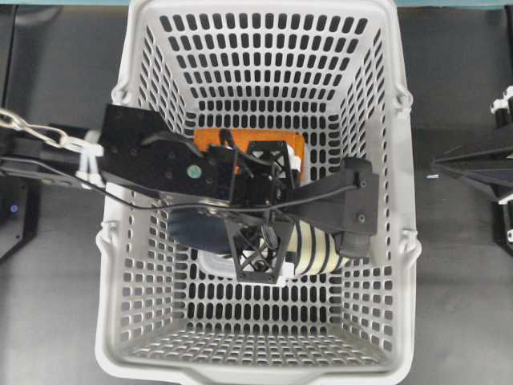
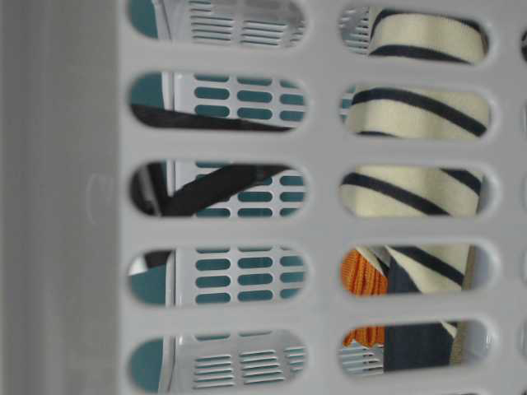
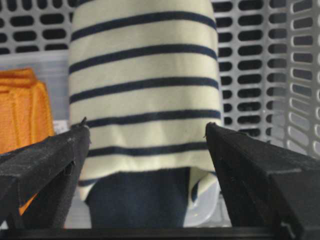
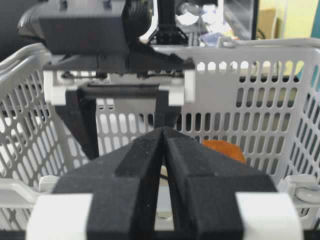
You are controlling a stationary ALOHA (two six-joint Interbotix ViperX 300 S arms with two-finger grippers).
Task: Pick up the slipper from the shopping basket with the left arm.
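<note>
Overhead: left arm (image 1: 160, 160) reaches into the slotted grey plastic shopping basket (image 1: 264, 353), poised over the slipper (image 1: 317, 250) beside a folded orange cloth (image 1: 210, 138). Left wrist: fingers (image 3: 45, 160) spread wide, flanking the soft, navy-striped cream upper, probably ready to close. Right wrist: right gripper (image 4: 164, 145) fingers pressed together, idle outside the basket.

Ahead of the black left gripper (image 3: 145, 150), the slipper (image 3: 145, 85) is cream with thin navy stripes and a dark navy lining. Beside it lies an orange cloth (image 3: 22, 107) in the light-grey slotted shopping basket (image 3: 280, 75).
</note>
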